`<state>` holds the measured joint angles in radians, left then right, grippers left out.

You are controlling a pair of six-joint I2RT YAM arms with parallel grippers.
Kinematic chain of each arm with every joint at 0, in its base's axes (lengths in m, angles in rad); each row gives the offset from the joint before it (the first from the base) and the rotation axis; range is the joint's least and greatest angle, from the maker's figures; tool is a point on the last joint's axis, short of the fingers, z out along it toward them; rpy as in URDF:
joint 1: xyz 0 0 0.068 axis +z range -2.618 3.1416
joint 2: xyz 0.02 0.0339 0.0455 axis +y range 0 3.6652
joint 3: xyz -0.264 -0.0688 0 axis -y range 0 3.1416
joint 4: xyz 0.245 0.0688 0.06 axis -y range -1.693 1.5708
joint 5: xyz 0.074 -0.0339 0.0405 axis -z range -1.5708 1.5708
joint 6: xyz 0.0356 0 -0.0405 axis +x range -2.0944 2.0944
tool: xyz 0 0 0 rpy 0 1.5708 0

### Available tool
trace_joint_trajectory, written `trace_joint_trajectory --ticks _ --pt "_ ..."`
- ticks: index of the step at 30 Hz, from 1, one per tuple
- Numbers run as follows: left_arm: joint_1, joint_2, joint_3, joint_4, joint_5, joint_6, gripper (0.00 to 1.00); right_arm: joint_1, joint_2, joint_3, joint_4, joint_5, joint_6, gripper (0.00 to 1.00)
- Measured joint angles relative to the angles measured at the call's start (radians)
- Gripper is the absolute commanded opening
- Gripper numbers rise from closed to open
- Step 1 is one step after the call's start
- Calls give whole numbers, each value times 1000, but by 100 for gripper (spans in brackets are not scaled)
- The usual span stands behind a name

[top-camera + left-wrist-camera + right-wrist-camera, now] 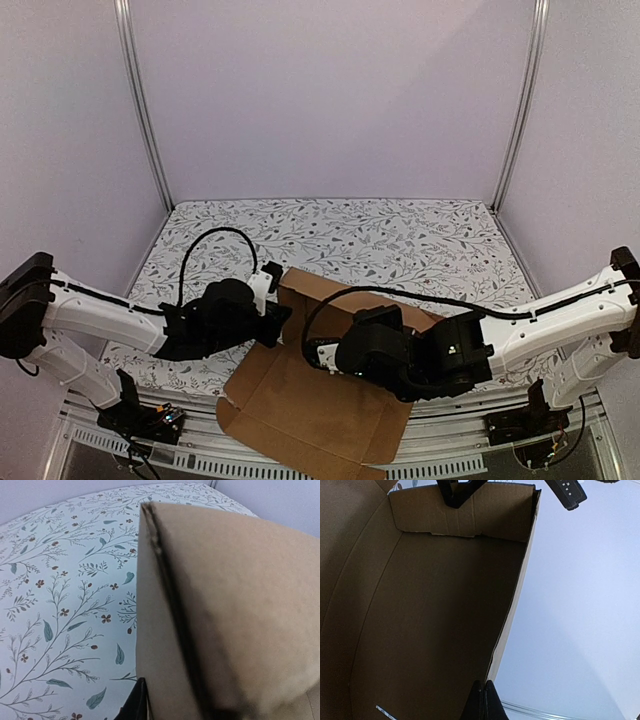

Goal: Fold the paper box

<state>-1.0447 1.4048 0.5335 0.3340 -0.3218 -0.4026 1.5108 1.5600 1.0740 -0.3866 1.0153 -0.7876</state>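
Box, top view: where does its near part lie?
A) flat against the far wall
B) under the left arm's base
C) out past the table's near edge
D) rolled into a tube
C: the box reaches beyond the table at its near edge and overlaps the rail there.

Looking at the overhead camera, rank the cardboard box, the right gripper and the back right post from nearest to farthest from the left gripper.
From the left gripper:
1. cardboard box: its raised flap is right at the gripper, front centre.
2. right gripper: just to the right, over the box.
3. back right post: far corner, well beyond both.
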Motion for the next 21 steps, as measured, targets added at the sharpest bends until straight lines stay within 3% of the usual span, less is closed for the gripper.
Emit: trace_joint_trajectory --ticks 4,21 --pt "-16 19 2 30 -16 11 27 1 1 0 -4 5 16 0" --pt "-33 101 -76 312 -57 130 35 6 0 -2 -5 7 84 0"
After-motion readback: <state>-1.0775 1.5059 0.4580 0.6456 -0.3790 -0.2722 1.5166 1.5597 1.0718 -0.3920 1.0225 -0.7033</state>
